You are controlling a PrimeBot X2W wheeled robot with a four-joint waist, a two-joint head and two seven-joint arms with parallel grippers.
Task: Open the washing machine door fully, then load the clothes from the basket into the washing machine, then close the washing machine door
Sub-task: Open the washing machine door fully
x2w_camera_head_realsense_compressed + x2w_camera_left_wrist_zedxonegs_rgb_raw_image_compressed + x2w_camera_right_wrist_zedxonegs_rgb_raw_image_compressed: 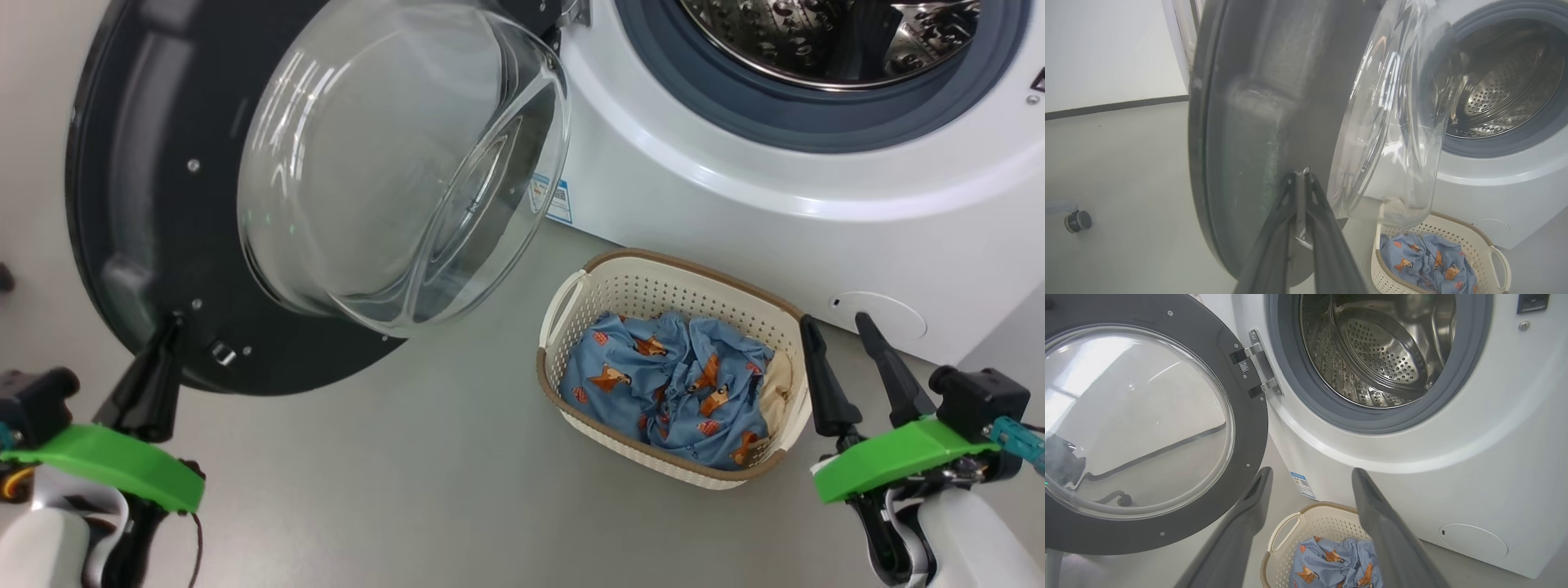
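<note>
Upper left of the head view: the washing machine door (pixel 122 204), wide open, black rim toward the camera, clear glass bowl (pixel 392 163) bulging toward the lower right. Hung by a metal hinge (pixel 1261 363) from the white washing machine (pixel 735 212) at upper right. Perforated steel drum (pixel 833 33) ringed by a grey gasket (pixel 816 122). Blue label sticker (pixel 555 200) low on the washer's front, partly behind the glass edge.

Below the drum, right of centre: the basket (pixel 653 260) on the floor, near the washer's front, apart from the door. Inside it the clothes (pixel 661 376), crumpled blue print, with a cream piece (pixel 780 380) at the right end.

Lower left: left gripper (pixel 171 324), fingers clenched together, tips against the door's lower rim beside the metal latch (pixel 220 353); whether pinching anything, impossible to tell. Lower right: right gripper (pixel 834 320), fingers spread, grasping nothing, just beside the basket's right end.

All around, a plain pale-grey floor (pixel 408 474), smooth and faintly glossy. Upper left of the left wrist view: a white wall (pixel 1106 49) with a dark skirting strip (pixel 1114 106). At lower left, a small dark round fitting (pixel 1078 221) on the floor.
</note>
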